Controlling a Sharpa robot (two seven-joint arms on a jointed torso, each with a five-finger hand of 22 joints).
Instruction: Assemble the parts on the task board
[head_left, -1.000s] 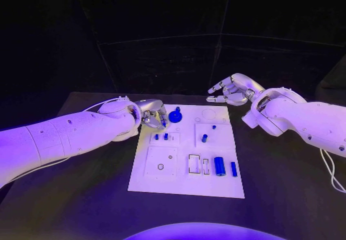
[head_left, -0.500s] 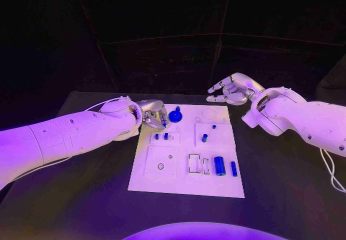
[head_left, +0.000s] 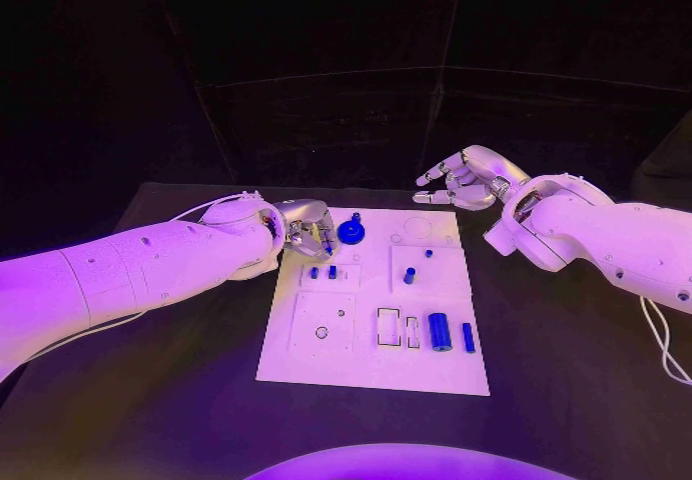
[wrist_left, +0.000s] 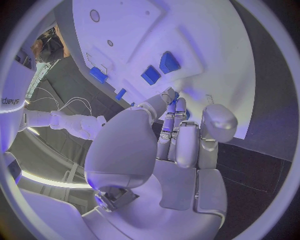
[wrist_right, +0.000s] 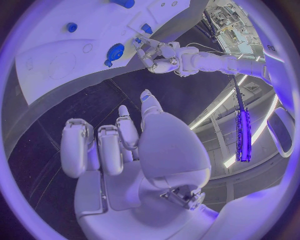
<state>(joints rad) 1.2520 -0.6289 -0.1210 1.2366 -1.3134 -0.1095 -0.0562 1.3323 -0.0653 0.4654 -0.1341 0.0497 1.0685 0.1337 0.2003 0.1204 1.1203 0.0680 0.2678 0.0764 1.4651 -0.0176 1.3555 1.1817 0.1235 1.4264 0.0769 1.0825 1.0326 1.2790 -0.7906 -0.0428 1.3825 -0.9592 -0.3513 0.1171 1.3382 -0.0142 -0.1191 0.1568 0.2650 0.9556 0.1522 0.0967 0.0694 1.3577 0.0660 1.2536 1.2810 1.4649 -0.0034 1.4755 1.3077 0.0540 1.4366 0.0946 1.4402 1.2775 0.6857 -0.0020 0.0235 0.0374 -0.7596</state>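
Blue parts (head_left: 438, 332) are seen lying loose near the task board (head_left: 372, 372)'s front edge, so assembly is judged unfinished (others stand upright mid-board). At its far-left corner the left hand (head_left: 306, 232) is curled, contents indiscernible; the right hand (head_left: 464, 180) hovers beyond, fingers apart.

- Violet-blue light washes the scene; the room beyond the surface (head_left: 173, 400) is nearly black.
- The task board (head_left: 368, 370) and both white arms glare brightly against the dark.
- Wrist views bend straight edges strongly toward the rim.
- In the right wrist view, bright strip lights streak at about 3 o'clock.
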